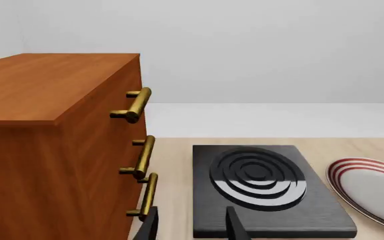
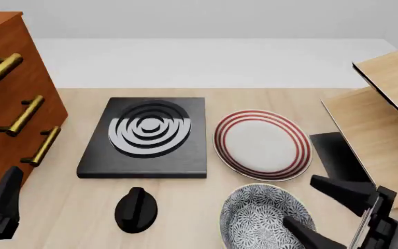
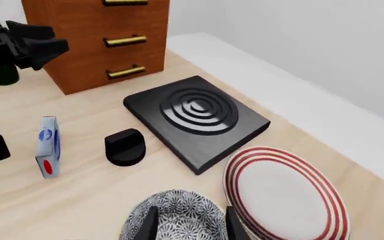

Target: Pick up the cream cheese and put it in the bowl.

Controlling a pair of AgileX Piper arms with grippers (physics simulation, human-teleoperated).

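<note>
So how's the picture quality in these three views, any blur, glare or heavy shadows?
Left wrist view: sharp, evenly lit, with a hard light-dark split across the stove plate's rings. Front view: the same split, no blur, only soft shadows under the plate and knob. Right wrist view: crisp and flat-lit; the cream cheese logo is too small to read.

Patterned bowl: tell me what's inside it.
The bowl shows only its own speckled inside; no cream cheese, which stands on the table. The right gripper covers the bowl's near right part, so that bit is unseen.
</note>
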